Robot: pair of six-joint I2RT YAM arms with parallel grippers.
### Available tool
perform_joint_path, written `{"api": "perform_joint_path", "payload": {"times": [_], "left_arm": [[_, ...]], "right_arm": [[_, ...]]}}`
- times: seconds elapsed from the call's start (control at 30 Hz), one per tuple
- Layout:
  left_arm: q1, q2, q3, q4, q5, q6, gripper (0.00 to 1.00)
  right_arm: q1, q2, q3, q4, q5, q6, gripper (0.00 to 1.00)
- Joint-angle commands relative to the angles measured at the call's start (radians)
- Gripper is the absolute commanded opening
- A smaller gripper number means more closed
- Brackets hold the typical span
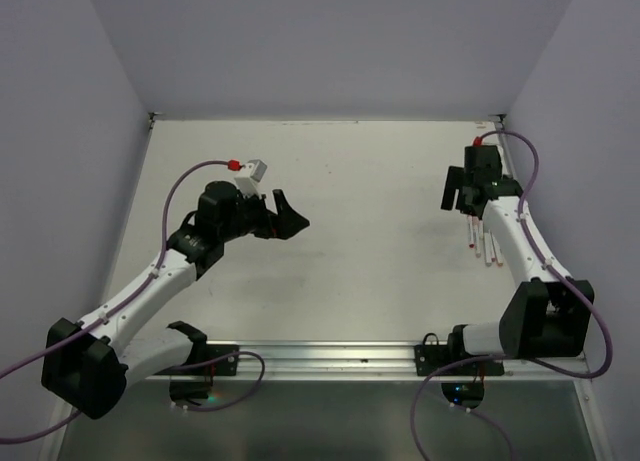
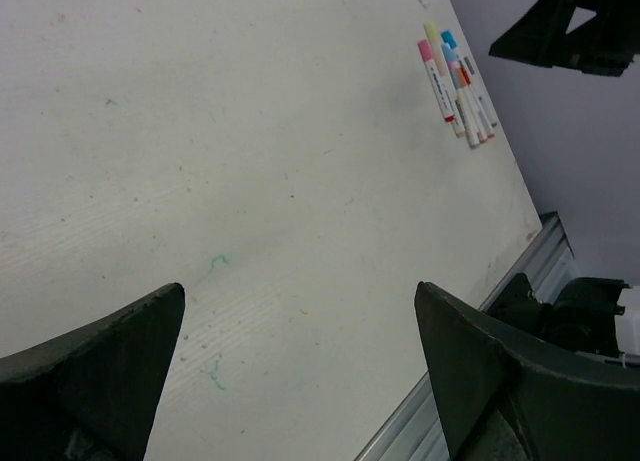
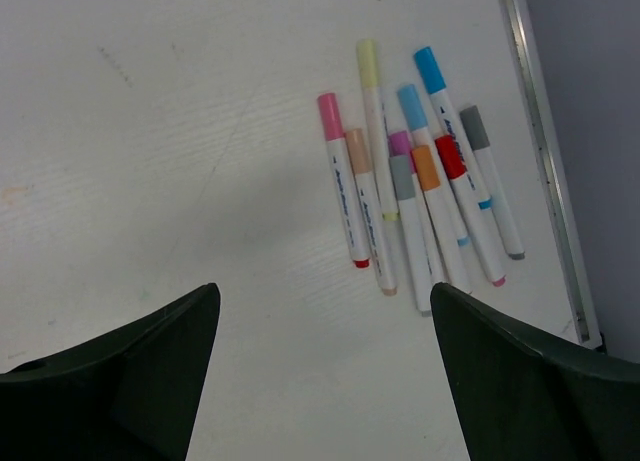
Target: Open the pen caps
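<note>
— Where do the pens sit?
— Your pens lie bunched on the table at its right side, just beside the right edge rail. The pen caps are all on.
— And the grippers?
— Your right gripper hangs near the pens, jaws wide, holding nothing. Your left gripper is equally wide and unladen, well apart at centre-left.

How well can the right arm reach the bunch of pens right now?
Probably yes. The right pincer is open and hangs close by the pens, which lie bunched on the table with nothing over them. Picking just one might be fiddly, since they touch.
</note>
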Motion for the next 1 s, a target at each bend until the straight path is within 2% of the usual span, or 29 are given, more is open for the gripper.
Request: {"api": "perform_joint_path", "payload": {"times": [0.0,0.17,0.2,0.3,0.43,0.97], "left_arm": [[-0.055,-0.029,0.046,0.01,-0.005,0.021,1.0],[-0.129,-0.047,0.056,-0.001,-0.009,0.013,1.0],[-0.134,-0.044,0.055,-0.004,-0.009,0.016,1.0],[-0.14,-0.044,0.059,-0.019,-0.014,0.033,1.0],[-0.143,-0.05,0.076,-0.053,-0.025,0.051,1.0],[-0.141,-0.015,0.067,-0.021,0.011,0.047,1.0]], "right_arm": [[-0.098,0.06,0.052,0.078,-0.008,-0.058,0.9],[-0.184,0.09,-0.023,0.193,-0.184,-0.056,0.8],[-0.186,0.125,-0.022,0.196,-0.23,-0.058,0.76],[-0.189,0.201,-0.012,0.179,-0.298,-0.075,0.66],[-0.189,0.224,-0.046,0.201,-0.326,-0.055,0.57],[-0.233,0.299,-0.055,0.207,-0.261,-0.098,0.52]]}}
